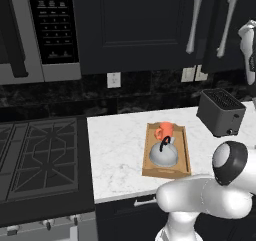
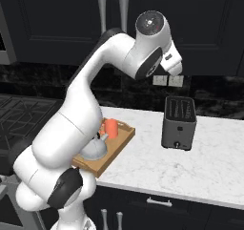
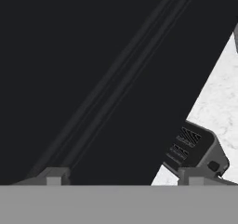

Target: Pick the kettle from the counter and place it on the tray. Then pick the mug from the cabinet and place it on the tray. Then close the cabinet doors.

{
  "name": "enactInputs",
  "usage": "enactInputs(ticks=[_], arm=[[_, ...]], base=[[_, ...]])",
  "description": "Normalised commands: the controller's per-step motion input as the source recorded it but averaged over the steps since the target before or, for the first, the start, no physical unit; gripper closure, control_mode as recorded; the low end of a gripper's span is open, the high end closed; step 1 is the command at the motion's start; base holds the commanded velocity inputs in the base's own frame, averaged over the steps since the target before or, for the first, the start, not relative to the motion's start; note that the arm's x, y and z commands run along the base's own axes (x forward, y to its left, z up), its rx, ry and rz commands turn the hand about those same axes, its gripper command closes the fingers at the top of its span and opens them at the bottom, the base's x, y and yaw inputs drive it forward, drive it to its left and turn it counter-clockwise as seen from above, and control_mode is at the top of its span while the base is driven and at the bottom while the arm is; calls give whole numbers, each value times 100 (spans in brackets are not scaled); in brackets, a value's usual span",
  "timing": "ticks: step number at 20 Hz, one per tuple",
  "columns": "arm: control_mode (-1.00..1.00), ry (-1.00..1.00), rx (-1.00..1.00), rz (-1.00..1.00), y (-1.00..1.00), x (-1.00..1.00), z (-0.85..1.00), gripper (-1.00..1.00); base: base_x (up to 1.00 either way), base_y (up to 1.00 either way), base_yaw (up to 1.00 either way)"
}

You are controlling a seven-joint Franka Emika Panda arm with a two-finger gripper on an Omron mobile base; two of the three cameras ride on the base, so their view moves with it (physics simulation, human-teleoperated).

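Domed grey metal kettle (image 1: 164,156) & orange cyl. mug (image 1: 165,130) on wood tray (image 1: 150,166), gripper (image 3: 123,176) jaws apart, empty

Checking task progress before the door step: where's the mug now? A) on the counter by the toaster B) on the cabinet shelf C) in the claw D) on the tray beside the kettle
D: the orange mug sits inside the wooden tray, at its far end just behind the grey kettle, nowhere near the toaster.

Backsplash (image 1: 60,97): dark stone, fitted with pale outlets (image 1: 114,80).
Stovetop (image 1: 40,157): black, grated.
Microwave (image 1: 35,32): mounted above.
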Motion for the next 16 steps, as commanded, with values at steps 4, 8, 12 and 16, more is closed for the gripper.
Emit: enactInputs(ticks=[4,8,12,16], arm=[[-100,3,-2,-10,0,89,-3,-100],[-100,0,0,-7,0,81,-13,-100],[-100,-3,0,-5,-6,74,-24,-100],[-100,-8,0,-2,-13,63,-33,-100]], base=[[0,0,0],[0,0,0],[0,0,0],[0,0,0]])
